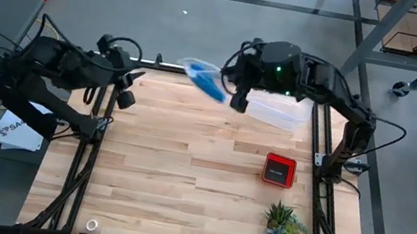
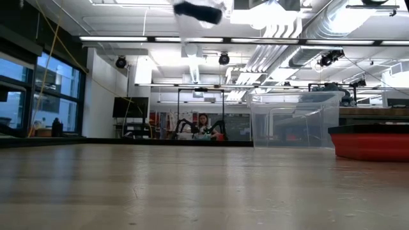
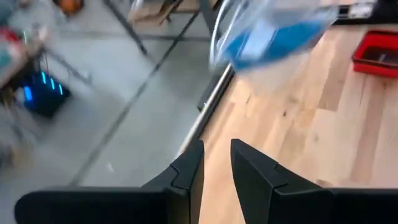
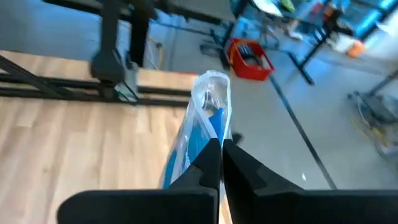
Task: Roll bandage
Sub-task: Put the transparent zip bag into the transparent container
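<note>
The bright blue bandage lies inside a crinkled clear plastic bag, which is up in the air over the table's far edge. My right gripper is shut on that bag; its wrist view shows the blue bandage through the plastic just past the fingertips. My left gripper stands to the left of the bag, apart from it, with a narrow gap between its fingers and nothing in it. The left wrist view shows the bag and the blue bandage ahead of it, blurred. My right gripper pinches the clear bag's near end between its two fingers. It comes from the table's right, slanting a little downward. The bag is lifted clear of the table and reaches out beyond the fingertips toward the left arm, with the blue bandage inside it.
A clear plastic box stands at the far right of the table, under the right arm. A red-and-black square device and a small potted plant sit on the right side. A small ring lies near the front left.
</note>
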Robot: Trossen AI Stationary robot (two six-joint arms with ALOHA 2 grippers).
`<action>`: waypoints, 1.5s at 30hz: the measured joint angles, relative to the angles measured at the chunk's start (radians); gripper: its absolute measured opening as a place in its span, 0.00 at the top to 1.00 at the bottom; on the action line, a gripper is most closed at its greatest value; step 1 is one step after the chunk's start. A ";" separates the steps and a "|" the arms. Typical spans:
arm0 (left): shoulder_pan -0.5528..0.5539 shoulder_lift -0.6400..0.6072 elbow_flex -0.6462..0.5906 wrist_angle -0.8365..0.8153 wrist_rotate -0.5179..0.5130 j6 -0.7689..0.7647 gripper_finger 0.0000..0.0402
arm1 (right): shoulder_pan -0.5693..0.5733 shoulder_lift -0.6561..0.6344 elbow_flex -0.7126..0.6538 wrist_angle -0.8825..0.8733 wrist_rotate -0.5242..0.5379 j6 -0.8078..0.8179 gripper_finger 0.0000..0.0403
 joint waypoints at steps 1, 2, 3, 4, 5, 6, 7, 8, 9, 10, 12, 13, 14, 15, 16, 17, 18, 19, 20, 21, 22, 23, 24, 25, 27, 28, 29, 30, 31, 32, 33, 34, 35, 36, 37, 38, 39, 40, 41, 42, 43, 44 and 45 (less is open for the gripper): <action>-0.003 -0.020 -0.030 -0.005 -0.001 -0.053 0.81 | -0.014 -0.005 0.001 -0.023 0.005 0.008 1.00; -0.011 -0.040 -0.062 0.008 -0.001 -0.094 0.81 | -0.032 -0.013 0.001 -0.058 0.010 0.021 1.00; -0.021 -0.061 -0.097 0.038 -0.001 -0.124 0.81 | -0.052 -0.015 0.001 -0.104 0.018 0.034 1.00; -0.032 -0.080 -0.133 0.076 -0.001 -0.147 0.81 | -0.074 -0.017 0.001 -0.149 0.029 0.042 1.00; -0.044 -0.097 -0.169 0.116 0.000 -0.161 0.81 | -0.097 -0.019 0.001 -0.200 0.042 0.041 1.00; -0.055 -0.114 -0.207 0.164 0.000 -0.163 0.81 | -0.119 -0.019 0.001 -0.254 0.062 0.034 1.00; -0.064 -0.127 -0.246 0.221 -0.003 -0.157 0.81 | -0.142 -0.019 0.000 -0.299 0.089 0.029 1.00; -0.073 -0.138 -0.284 0.278 -0.006 -0.147 0.81 | -0.168 -0.019 0.000 -0.332 0.116 0.032 1.00; -0.079 -0.147 -0.324 0.336 -0.007 -0.129 0.81 | -0.197 -0.019 0.000 -0.357 0.133 0.042 1.00; -0.084 -0.153 -0.363 0.395 -0.007 -0.114 0.81 | -0.230 -0.020 0.000 -0.382 0.143 0.056 1.00; -0.087 -0.156 -0.434 0.507 -0.004 -0.080 0.81 | -0.300 -0.020 0.000 -0.433 0.180 0.101 1.00; -0.090 -0.156 -0.465 0.547 -0.001 -0.070 0.81 | -0.336 -0.020 0.000 -0.458 0.201 0.120 1.00; -0.093 -0.156 -0.492 0.582 0.003 -0.062 0.81 | -0.373 -0.020 0.000 -0.486 0.215 0.136 1.00; -0.098 -0.155 -0.515 0.611 0.005 -0.063 0.81 | -0.412 -0.020 0.000 -0.512 0.215 0.155 1.00; -0.102 -0.153 -0.534 0.642 0.003 -0.070 0.81 | -0.452 -0.020 0.000 -0.532 0.204 0.166 1.00; -0.105 -0.153 -0.547 0.676 -0.002 -0.078 0.81 | -0.487 -0.020 0.000 -0.549 0.185 0.181 1.00; -0.109 -0.152 -0.556 0.708 -0.005 -0.082 0.81 | -0.518 -0.020 -0.002 -0.563 0.156 0.196 1.00; -0.115 -0.153 -0.560 0.726 -0.006 -0.085 0.81 | -0.543 -0.020 -0.007 -0.564 0.129 0.203 1.00; -0.121 -0.153 -0.560 0.735 -0.012 -0.087 0.81 | -0.562 -0.022 -0.017 -0.561 0.106 0.203 1.00; -0.127 -0.153 -0.560 0.748 -0.025 -0.088 0.81 | -0.575 -0.025 -0.030 -0.561 0.089 0.204 1.00; -0.133 -0.154 -0.560 0.760 -0.043 -0.087 0.81 | -0.585 -0.026 -0.049 -0.561 0.074 0.206 1.00; -0.139 -0.154 -0.560 0.767 -0.062 -0.086 0.81 | -0.590 -0.027 -0.071 -0.561 0.064 0.210 1.00; -0.145 -0.156 -0.560 0.769 -0.078 -0.087 0.81 | -0.594 -0.027 -0.099 -0.561 0.049 0.217 1.00; -0.152 -0.160 -0.560 0.768 -0.088 -0.087 0.81 | -0.594 -0.029 -0.134 -0.560 0.025 0.227 1.00; -0.166 -0.169 -0.560 0.768 -0.104 -0.088 0.81 | -0.582 -0.045 -0.238 -0.540 -0.017 0.238 1.00; -0.176 -0.173 -0.560 0.767 -0.115 -0.095 0.81 | -0.569 -0.060 -0.300 -0.513 -0.031 0.239 1.00; -0.187 -0.178 -0.560 0.766 -0.128 -0.103 0.81 | -0.556 -0.082 -0.366 -0.482 -0.043 0.238 1.00; -0.198 -0.182 -0.560 0.764 -0.141 -0.114 0.81 | -0.542 -0.109 -0.436 -0.451 -0.053 0.237 1.00; -0.208 -0.185 -0.560 0.764 -0.158 -0.123 0.81 | -0.530 -0.140 -0.507 -0.414 -0.060 0.237 1.00; -0.218 -0.189 -0.560 0.763 -0.180 -0.129 0.81 | -0.522 -0.175 -0.580 -0.367 -0.067 0.237 1.00; -0.227 -0.191 -0.560 0.762 -0.203 -0.129 0.81 | -0.520 -0.212 -0.652 -0.319 -0.066 0.240 1.00; -0.234 -0.192 -0.560 0.762 -0.225 -0.129 0.81 | -0.522 -0.247 -0.726 -0.268 -0.055 0.246 1.00; -0.237 -0.192 -0.559 0.762 -0.243 -0.130 0.81 | -0.529 -0.280 -0.796 -0.218 -0.037 0.258 1.00; -0.240 -0.191 -0.559 0.762 -0.255 -0.130 0.81 | -0.539 -0.306 -0.855 -0.171 -0.022 0.264 1.00; -0.240 -0.191 -0.559 0.762 -0.258 -0.130 0.81 | -0.553 -0.327 -0.905 -0.127 -0.017 0.268 1.00; -0.237 -0.190 -0.559 0.762 -0.259 -0.130 0.81 | -0.567 -0.346 -0.946 -0.093 -0.016 0.276 1.00; -0.234 -0.190 -0.559 0.761 -0.260 -0.130 0.81 | -0.579 -0.360 -0.976 -0.069 -0.015 0.287 1.00; -0.229 -0.190 -0.559 0.762 -0.261 -0.130 0.81 | -0.590 -0.373 -1.000 -0.044 -0.015 0.291 1.00; -0.225 -0.190 -0.559 0.762 -0.262 -0.131 0.81 | -0.599 -0.381 -1.018 -0.023 -0.015 0.290 1.00; -0.221 -0.190 -0.559 0.762 -0.263 -0.132 0.81 | -0.605 -0.384 -1.029 -0.009 -0.012 0.290 1.00; -0.216 -0.190 -0.559 0.763 -0.263 -0.132 0.81 | -0.607 -0.385 -1.034 0.005 -0.010 0.290 1.00; -0.212 -0.190 -0.559 0.764 -0.263 -0.141 0.81 | -0.607 -0.385 -1.035 0.018 -0.010 0.290 1.00; -0.209 -0.190 -0.559 0.764 -0.265 -0.161 0.81 | -0.606 -0.385 -1.034 0.032 -0.016 0.291 0.99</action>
